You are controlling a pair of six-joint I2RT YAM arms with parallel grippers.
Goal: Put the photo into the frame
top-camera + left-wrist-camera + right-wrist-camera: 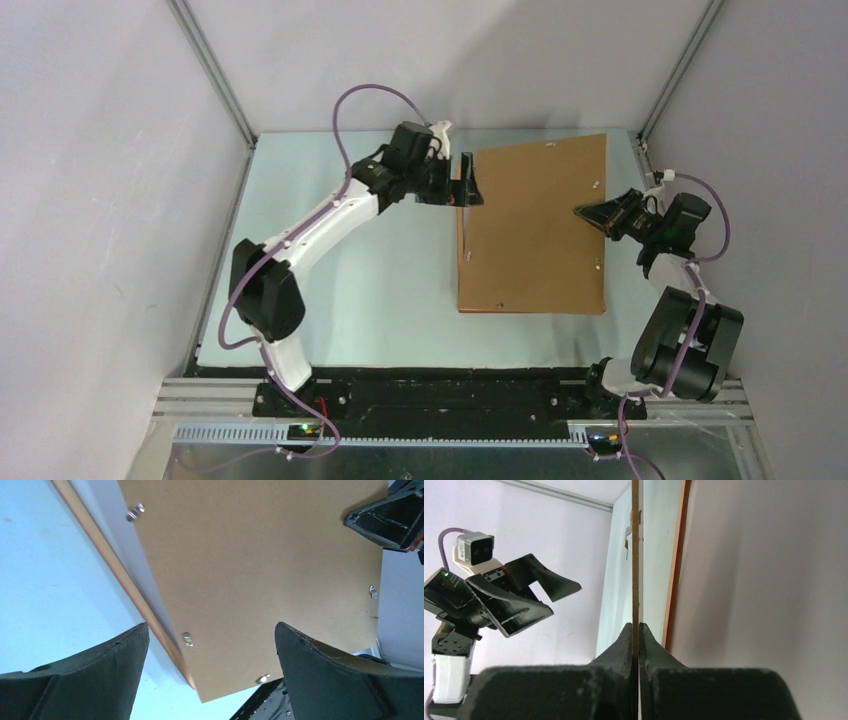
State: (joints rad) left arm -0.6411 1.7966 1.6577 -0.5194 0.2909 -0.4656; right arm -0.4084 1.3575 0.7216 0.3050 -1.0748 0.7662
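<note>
The flat brown backing board [530, 230] hovers tilted over the table. My right gripper [587, 212] is shut on its right edge, and the thin board edge [635, 555] runs out from between the jaws [635, 626]. Under the board lies the orange-brown frame; only its narrow moulding shows [121, 580] [676, 565]. A plain pale sheet inside it [125, 550] [764, 605] looks like the photo's white back; its picture side is hidden. My left gripper [468, 182] is open and empty at the board's upper left edge, its jaws [210, 630] wide over the board [260, 565].
Small metal clips [187, 639] sit along the board's edges. The pale green table mat [380, 270] is walled in by grey panels left, right and behind. The black arm-base rail [440, 395] runs along the near edge.
</note>
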